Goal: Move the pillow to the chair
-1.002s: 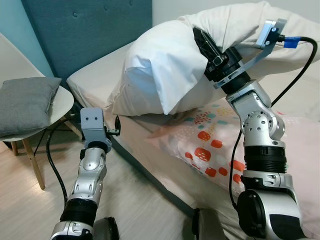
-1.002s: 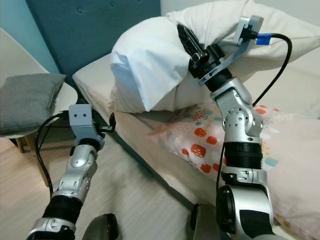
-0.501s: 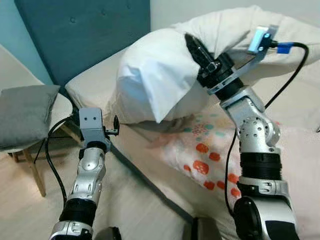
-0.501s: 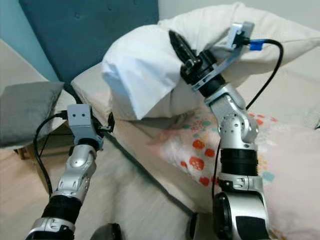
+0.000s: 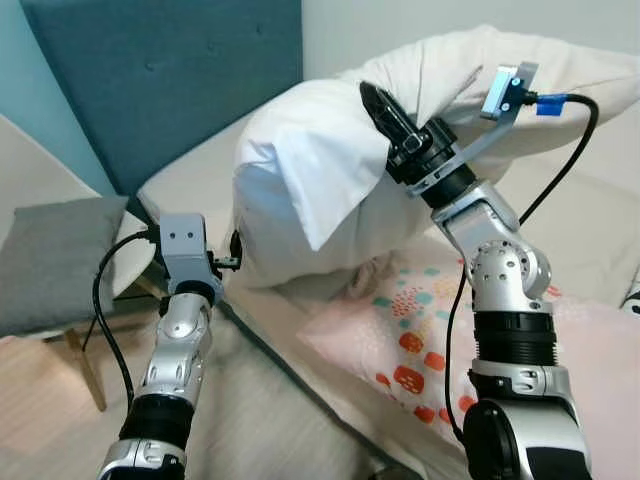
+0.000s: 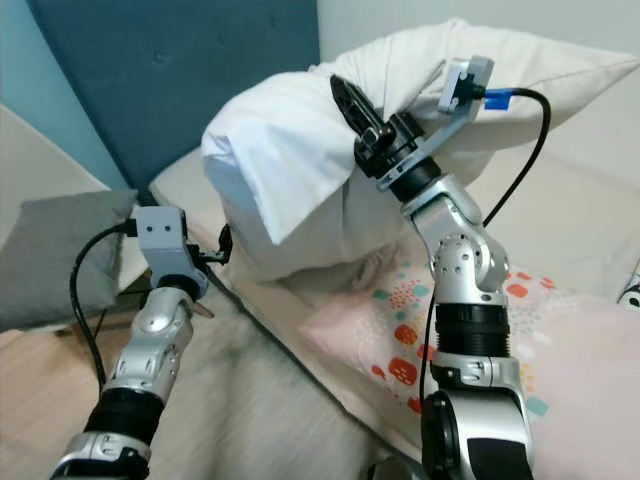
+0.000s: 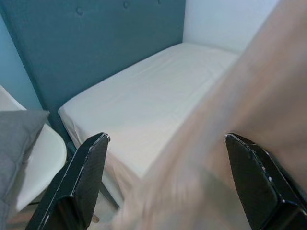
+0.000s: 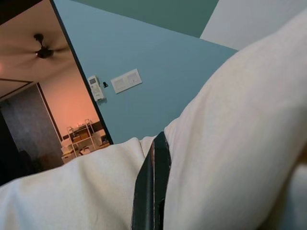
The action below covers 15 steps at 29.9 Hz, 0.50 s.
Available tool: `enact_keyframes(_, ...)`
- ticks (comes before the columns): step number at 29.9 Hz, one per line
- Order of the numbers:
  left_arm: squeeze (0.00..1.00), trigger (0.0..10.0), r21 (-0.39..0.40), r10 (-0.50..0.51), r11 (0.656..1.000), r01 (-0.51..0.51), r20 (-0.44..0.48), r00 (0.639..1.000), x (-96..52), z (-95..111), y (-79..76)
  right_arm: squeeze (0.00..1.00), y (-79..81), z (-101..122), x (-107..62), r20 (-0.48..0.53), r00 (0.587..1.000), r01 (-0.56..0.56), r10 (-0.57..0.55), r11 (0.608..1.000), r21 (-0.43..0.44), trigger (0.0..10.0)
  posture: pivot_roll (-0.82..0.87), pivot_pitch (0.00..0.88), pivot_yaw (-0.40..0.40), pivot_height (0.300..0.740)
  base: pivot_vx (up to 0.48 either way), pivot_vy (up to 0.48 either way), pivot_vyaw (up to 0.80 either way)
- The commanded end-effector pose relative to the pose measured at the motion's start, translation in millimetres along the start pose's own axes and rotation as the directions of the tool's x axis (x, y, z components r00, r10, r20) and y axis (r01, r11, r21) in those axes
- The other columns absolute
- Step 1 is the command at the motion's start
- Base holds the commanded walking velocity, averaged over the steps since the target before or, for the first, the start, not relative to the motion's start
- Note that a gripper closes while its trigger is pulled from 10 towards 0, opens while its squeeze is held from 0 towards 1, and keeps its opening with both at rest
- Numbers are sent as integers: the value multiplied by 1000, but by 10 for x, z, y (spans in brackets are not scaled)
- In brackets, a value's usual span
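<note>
Above the cream-sheeted bed [image 5: 200, 165], the right gripper's [image 5: 385, 112] black fingers are clamped on the big white fabric pillow [image 5: 310, 170], holding it aloft. Lower down, the left gripper [image 7: 168, 191] has its fingers spread apart beside the pale chair [image 5: 125, 265] bearing a grey cushion [image 5: 55, 260].

- One white pillow [image 5: 310, 170] sits at the centre top of the head views, raised off the bed.
- The same pillow's other end is at the upper right.
- One patterned pillow [image 5: 420, 340], with red and teal spots, is at the lower centre.
- One grey cushion [image 5: 55, 260] rests at the left edge.
- One white chair [image 5: 125, 275] stands under that cushion.
- One bed [image 5: 195, 175] has one dark blue headboard [image 5: 160, 80] at the upper left.
- Two robot arms rise from the bottom edge, so two grippers: the left gripper [image 5: 236, 262] at lower left, the right gripper [image 5: 385, 112] at upper centre.
- One ceiling fan [image 8: 44, 51], one wall switch plate [image 8: 126, 80] and one wall remote [image 8: 96, 87] appear in the right wrist view.
</note>
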<state>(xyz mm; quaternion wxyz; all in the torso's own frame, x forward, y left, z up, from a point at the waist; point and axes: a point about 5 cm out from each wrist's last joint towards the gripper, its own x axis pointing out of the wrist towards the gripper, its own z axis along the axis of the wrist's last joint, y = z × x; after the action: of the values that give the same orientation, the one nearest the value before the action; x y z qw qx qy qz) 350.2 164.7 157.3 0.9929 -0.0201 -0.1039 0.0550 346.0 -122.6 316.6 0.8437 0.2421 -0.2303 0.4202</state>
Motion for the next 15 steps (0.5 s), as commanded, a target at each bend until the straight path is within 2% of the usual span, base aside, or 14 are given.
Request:
enact_keyframes(1,0,10000,9,2,1000,-2,-20,1000,-42,-73,-2,0,167,197,92,77,993,-88,92,995,-50,0,23,19,3,685,0,0,0)
enact_keyframes(15,0,10000,14,-12,1000,12,5,1000,-36,-28,-17,0,176,154,56,82,993,-77,82,995,-66,0,24,14,1,725,0,0,0)
